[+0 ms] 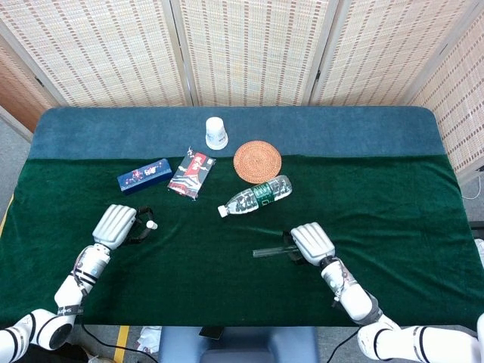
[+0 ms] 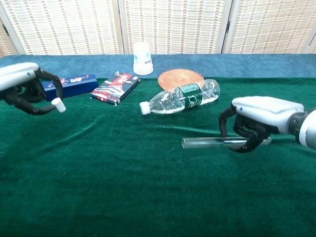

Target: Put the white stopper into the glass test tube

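A small white stopper (image 2: 58, 104) (image 1: 152, 224) is pinched at the fingertips of my left hand (image 2: 25, 85) (image 1: 115, 224), held above the green cloth at the left. My right hand (image 2: 259, 114) (image 1: 311, 240) grips a clear glass test tube (image 2: 202, 142) (image 1: 266, 252), which lies level and lifted off the cloth. The tube's free end points left, toward the middle of the table. A wide stretch of cloth lies between stopper and tube.
A plastic water bottle (image 2: 178, 98) lies on its side behind the tube. Further back are a woven coaster (image 2: 180, 79), a paper cup (image 2: 141, 58), a red-and-black packet (image 2: 115, 89) and a blue box (image 2: 73, 83). The green cloth (image 2: 123, 187) covers the table's front.
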`<act>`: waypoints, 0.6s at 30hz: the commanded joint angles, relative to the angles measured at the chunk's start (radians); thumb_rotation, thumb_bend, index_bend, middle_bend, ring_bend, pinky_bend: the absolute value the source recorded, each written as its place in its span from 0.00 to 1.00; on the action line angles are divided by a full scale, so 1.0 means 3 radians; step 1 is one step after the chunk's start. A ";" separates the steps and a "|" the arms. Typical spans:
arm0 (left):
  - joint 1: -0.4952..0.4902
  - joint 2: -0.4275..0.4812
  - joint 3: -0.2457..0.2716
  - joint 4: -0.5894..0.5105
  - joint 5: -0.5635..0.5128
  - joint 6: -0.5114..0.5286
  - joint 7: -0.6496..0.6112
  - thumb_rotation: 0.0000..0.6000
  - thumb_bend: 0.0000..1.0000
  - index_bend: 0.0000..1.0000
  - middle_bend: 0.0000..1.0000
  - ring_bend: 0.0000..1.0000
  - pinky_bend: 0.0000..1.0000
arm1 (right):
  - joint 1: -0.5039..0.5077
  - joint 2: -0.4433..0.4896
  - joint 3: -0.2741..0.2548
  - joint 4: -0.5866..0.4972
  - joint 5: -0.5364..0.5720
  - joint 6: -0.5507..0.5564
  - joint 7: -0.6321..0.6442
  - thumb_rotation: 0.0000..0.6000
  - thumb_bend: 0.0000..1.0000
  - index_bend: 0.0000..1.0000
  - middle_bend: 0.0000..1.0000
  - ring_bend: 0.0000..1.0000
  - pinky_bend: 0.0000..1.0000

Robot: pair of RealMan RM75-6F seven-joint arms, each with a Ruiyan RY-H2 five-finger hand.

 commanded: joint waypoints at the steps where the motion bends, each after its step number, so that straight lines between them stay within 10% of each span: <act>1: 0.0031 0.0216 -0.0121 -0.0251 -0.0014 0.0099 -0.0262 1.00 0.55 0.56 0.99 0.93 0.84 | 0.0047 0.0103 0.0145 -0.0154 -0.0068 -0.0027 0.0250 1.00 0.57 0.78 0.92 1.00 1.00; 18: 0.0073 0.0538 -0.0310 -0.0945 0.0342 0.0589 -0.0527 1.00 0.56 0.56 0.99 0.93 0.84 | 0.0379 -0.0277 0.0669 -0.0290 0.0340 -0.0071 0.0915 1.00 0.59 0.86 0.96 1.00 1.00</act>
